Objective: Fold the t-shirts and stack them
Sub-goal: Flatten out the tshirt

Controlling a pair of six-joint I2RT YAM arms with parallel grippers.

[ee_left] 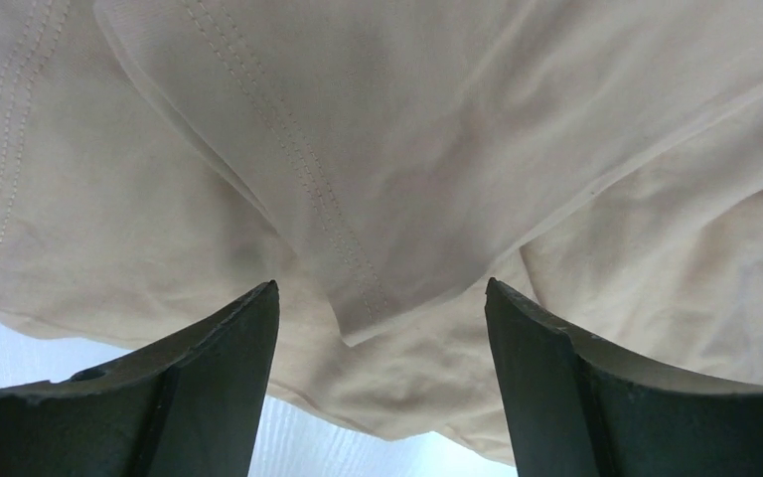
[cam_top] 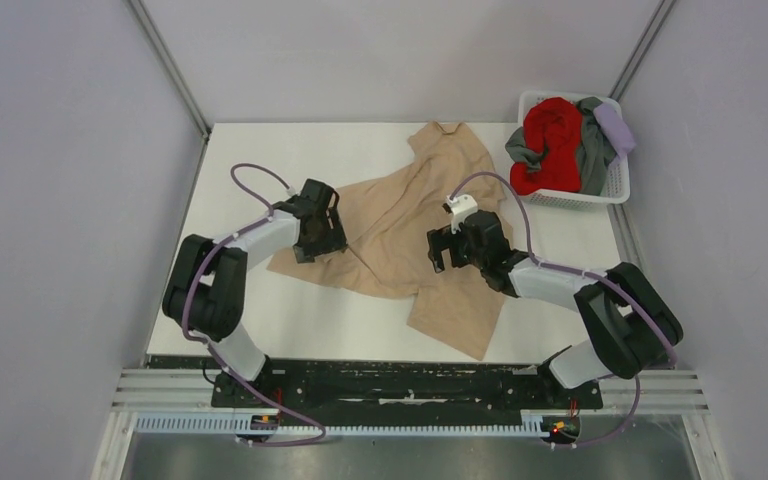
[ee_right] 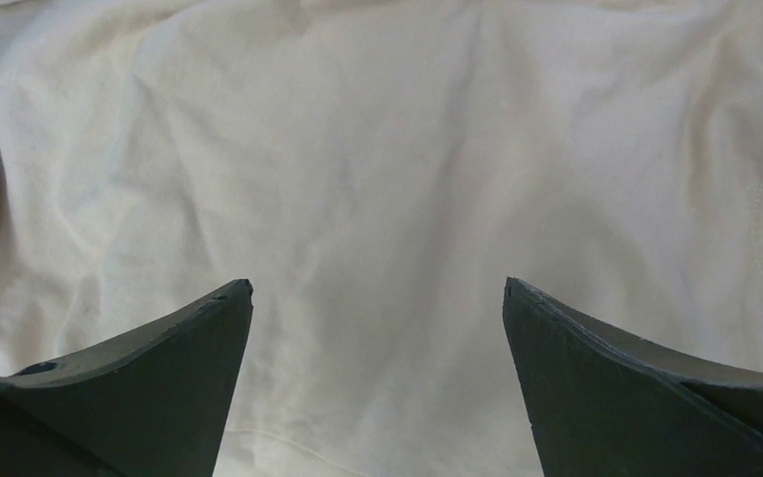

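Left wrist view: the left gripper [ee_left: 382,298] stands with jaws wide, nothing held. A stitched hem fold of the tan t-shirt [ee_left: 437,149] lies between the tips, doubled over a lower layer. Right gripper [ee_right: 378,293]: jaws wide and empty, with plain flat cloth between and beyond them. Handling, as judged: light, limp cloth that creases, sags wherever unsupported and may drag its lower layer along. Grip the doubled hem between the left jaws; at the right jaws, pinch up a ridge first.
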